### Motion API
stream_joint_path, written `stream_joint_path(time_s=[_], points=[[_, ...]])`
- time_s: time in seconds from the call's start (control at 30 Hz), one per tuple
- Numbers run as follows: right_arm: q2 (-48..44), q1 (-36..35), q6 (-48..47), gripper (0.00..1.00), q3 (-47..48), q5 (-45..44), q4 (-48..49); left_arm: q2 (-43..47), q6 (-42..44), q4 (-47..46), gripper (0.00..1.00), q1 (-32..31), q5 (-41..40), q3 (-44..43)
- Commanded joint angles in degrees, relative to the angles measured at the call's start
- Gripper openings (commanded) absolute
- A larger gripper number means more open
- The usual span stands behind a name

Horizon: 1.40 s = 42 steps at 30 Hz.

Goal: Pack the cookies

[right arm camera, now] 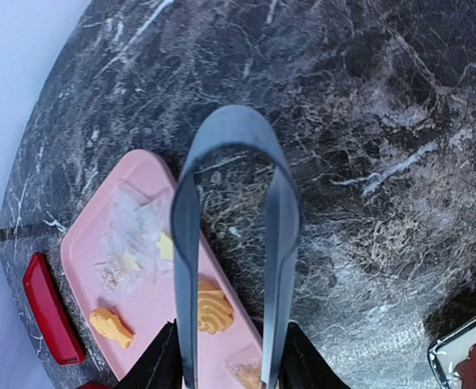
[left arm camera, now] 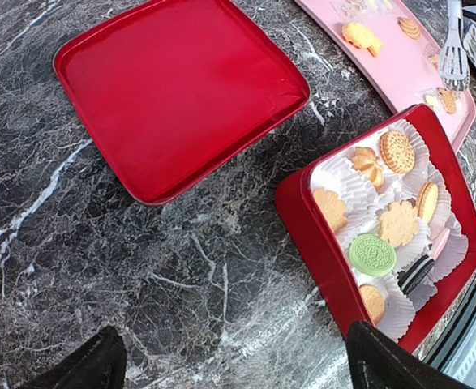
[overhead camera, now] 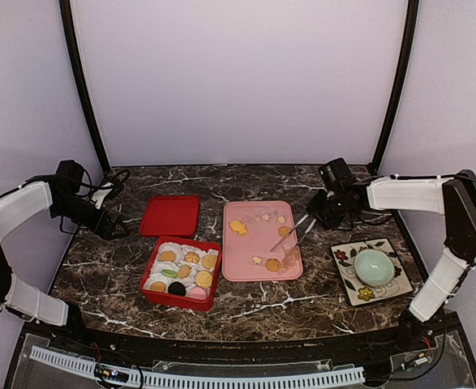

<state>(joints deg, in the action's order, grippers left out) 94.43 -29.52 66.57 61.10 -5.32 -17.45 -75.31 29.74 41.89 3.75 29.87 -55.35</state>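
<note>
Several golden cookies (overhead camera: 190, 257), a green one (left arm camera: 372, 254) and a black one (left arm camera: 420, 274) lie in paper cups in the red box (overhead camera: 153, 294). A fish cookie (overhead camera: 238, 228) and a few others (overhead camera: 273, 264) lie on the pink tray (overhead camera: 254, 247). My right gripper (overhead camera: 320, 212) is partly open around grey tongs (overhead camera: 293, 237), whose open tips hang over the tray's right side. In the right wrist view the tongs (right arm camera: 282, 235) straddle a shell cookie (right arm camera: 213, 308) near the gripper (right arm camera: 229, 369). My left gripper (overhead camera: 108, 224) is open and empty, left of the red lid (overhead camera: 170, 215); in its wrist view (left arm camera: 242, 365) it hovers over bare marble.
A patterned square plate (overhead camera: 347, 279) with a pale green bowl (overhead camera: 373, 265) stands right of the tray. The lid (left arm camera: 181, 89) lies flat behind the box (left arm camera: 327, 251). Clear wrappers (right arm camera: 128, 231) lie at the tray's far end. Dark marble shows between the lid and box.
</note>
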Motion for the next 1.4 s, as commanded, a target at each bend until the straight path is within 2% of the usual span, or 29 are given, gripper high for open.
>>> stream_joint_path(time_s=[0.0, 0.2, 0.4, 0.5, 0.63, 0.8, 0.9, 1.0, 1.13, 1.23, 1.37], points=[[3.3, 1.7, 1.6, 0.41, 1.0, 3.4, 0.4, 0.0, -0.2, -0.6, 0.97, 0.4, 0.9, 1.0], [6.7, 3.0, 3.8, 0.46, 3.0, 3.9, -1.3, -0.4, 0.0, -1.5, 0.97, 0.4, 0.7, 1.7], [8.5, 3.3, 6.6, 0.52, 2.3, 6.1, 2.1, -1.6, -1.0, -4.5, 0.97, 0.4, 0.8, 2.9], [9.0, 3.3, 6.8, 0.61, 2.7, 6.1, 1.8, -3.7, -2.4, -6.5, 0.97, 0.4, 0.0, 2.4], [6.1, 3.4, 6.7, 0.69, 2.5, 3.6, 1.4, -8.6, -5.5, -10.0, 0.95, 0.4, -2.7, 0.5], [-1.8, 2.0, 2.4, 0.75, 1.6, -1.7, 2.1, -15.0, -10.9, -15.3, 0.92, 0.3, -6.7, -3.6], [-6.6, -0.5, -1.9, 0.74, 1.1, -4.9, 2.8, -20.0, -13.3, -16.0, 0.87, 0.4, -8.6, -7.9], [-9.6, -3.9, -7.1, 0.73, 0.4, -7.1, 4.8, -25.3, -14.8, -14.7, 0.73, 0.4, -7.1, -13.0], [-9.3, -9.7, -11.5, 0.7, 4.1, -14.7, 0.1, -31.6, -16.3, -12.4, 0.61, 0.3, -4.8, -18.5], [-8.0, -13.8, -13.2, 0.67, 7.5, -18.4, -2.0, -34.8, -16.7, -11.7, 0.57, 0.3, -3.2, -20.4], [-6.3, -16.9, -14.5, 0.65, 9.8, -21.3, -3.1, -36.4, -16.9, -12.0, 0.57, -0.5, -3.3, -21.1]])
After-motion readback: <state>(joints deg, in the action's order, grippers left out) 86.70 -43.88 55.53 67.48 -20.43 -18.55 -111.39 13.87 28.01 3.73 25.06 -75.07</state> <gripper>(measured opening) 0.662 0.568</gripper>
